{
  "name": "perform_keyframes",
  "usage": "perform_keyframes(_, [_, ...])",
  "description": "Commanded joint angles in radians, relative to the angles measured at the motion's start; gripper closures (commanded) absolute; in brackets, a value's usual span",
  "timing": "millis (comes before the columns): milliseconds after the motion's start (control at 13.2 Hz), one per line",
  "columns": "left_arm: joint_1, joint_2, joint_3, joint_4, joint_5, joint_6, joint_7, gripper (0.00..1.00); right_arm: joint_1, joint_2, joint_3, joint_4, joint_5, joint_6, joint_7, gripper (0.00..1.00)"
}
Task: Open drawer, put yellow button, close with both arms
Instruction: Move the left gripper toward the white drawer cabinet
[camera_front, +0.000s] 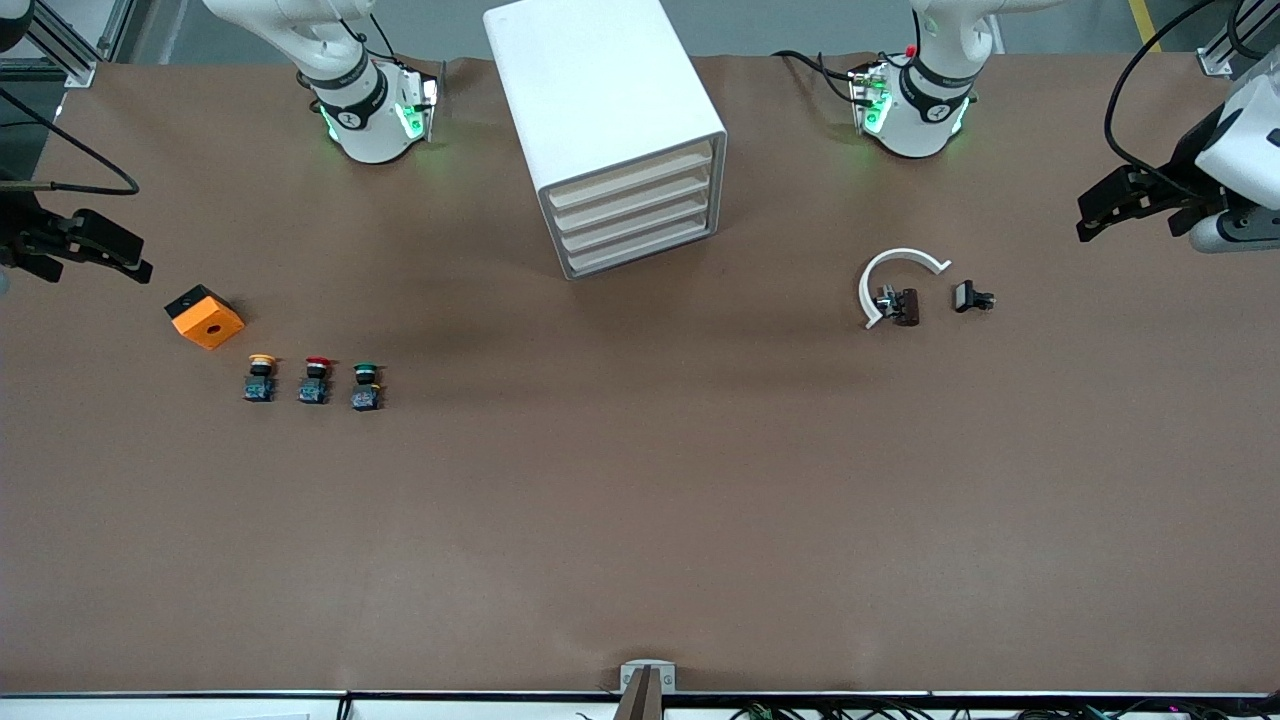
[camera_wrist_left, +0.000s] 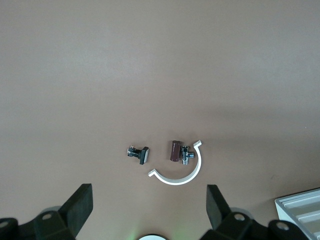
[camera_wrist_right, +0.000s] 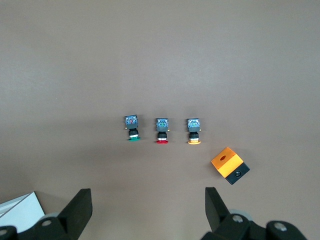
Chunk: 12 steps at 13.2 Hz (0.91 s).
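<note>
Both grippers hung wide and empty; the drawer (camera_front: 632, 183), shut, sat between them, while the yellow button (camera_front: 260, 377) lay closer to the right gripper (camera_front: 95, 250) than the left gripper (camera_front: 1125, 205).

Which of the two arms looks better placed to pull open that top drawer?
Hard to call, perhaps the left: the drawer fronts angle toward its end of the table. Left gripper and right gripper both wait open at the table's ends.

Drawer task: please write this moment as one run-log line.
drawer: shut | yellow button: on table, beside red button | left tool: open, empty, waiting | right tool: open, empty, waiting
</note>
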Motion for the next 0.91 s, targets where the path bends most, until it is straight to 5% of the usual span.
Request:
perform_keyframes(0, [0.003,0.011,-0.005,0.023,0.015,-0.004,0.006,0.0,-0.013,0.009,0.011,0.027,-0.009,-0.021,-0.013,0.0])
perform_keyframes(834, [-0.01,0.27,-0.008,0.095,-0.003,0.002,-0.026,0.0,-0.011,0.009,0.011,0.027,-0.007,-0.021,-0.01,0.0])
